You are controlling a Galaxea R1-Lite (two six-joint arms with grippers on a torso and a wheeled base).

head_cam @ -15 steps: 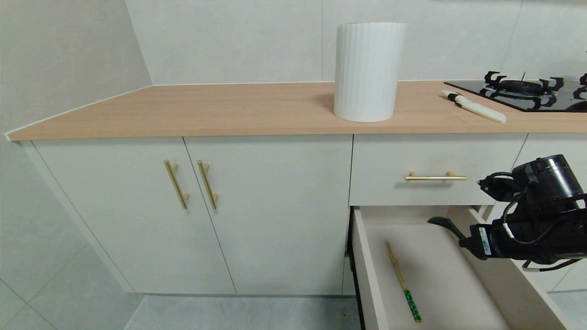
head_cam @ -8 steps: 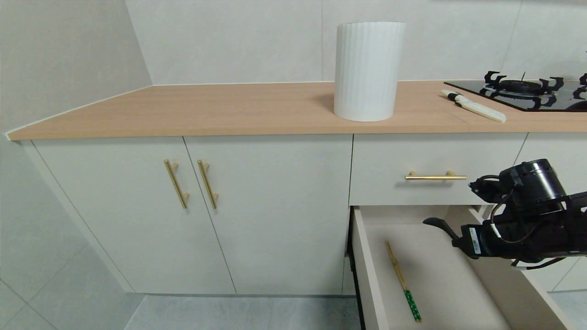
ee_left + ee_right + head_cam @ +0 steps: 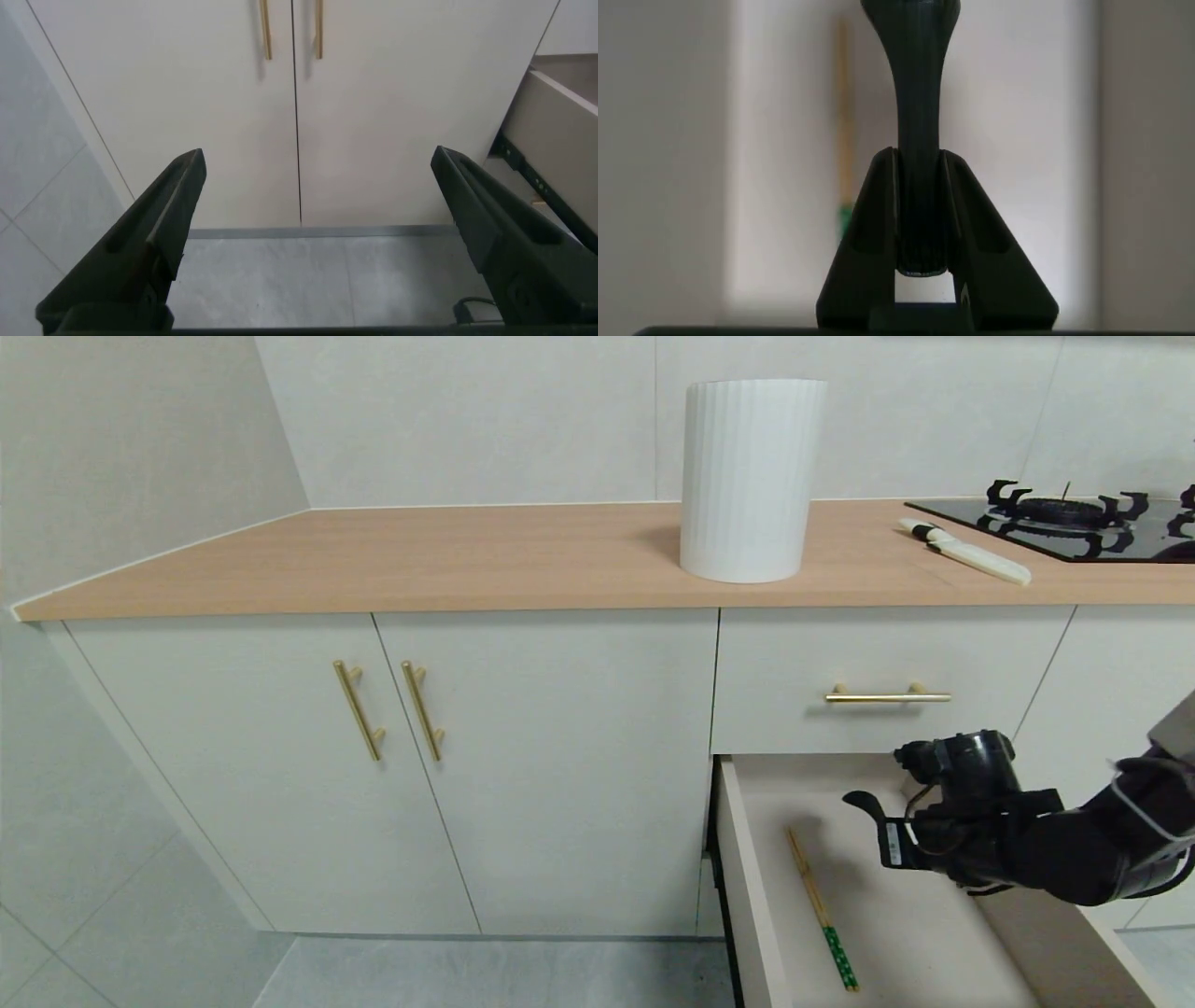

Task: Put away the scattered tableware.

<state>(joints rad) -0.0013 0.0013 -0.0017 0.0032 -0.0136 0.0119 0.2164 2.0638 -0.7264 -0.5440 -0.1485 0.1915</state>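
Clamping slim black utensil (image 3: 864,800): right jaws | left jaws splayed | wooden chopsticks (image 3: 820,910) in drawer (image 3: 744,868)

Home kitchen, wood-topped bench (image 3: 448,560) above the tool (image 3: 889,829), black gas hob (image 3: 1064,523) set in it, pale cabinets (image 3: 560,784) with brass handles (image 3: 422,709) to the tool's left, tiled wall (image 3: 467,420) behind.

We count one canister (image 3: 752,481), one knife (image 3: 967,554) and one black utensil (image 3: 913,121). We also count one pair of chopsticks (image 3: 820,905).

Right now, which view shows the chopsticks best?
Head view: the chopsticks lie full length on the open drawer floor. Right wrist view gives a blurred strip behind the right tool. Left wrist view faces cabinet doors.
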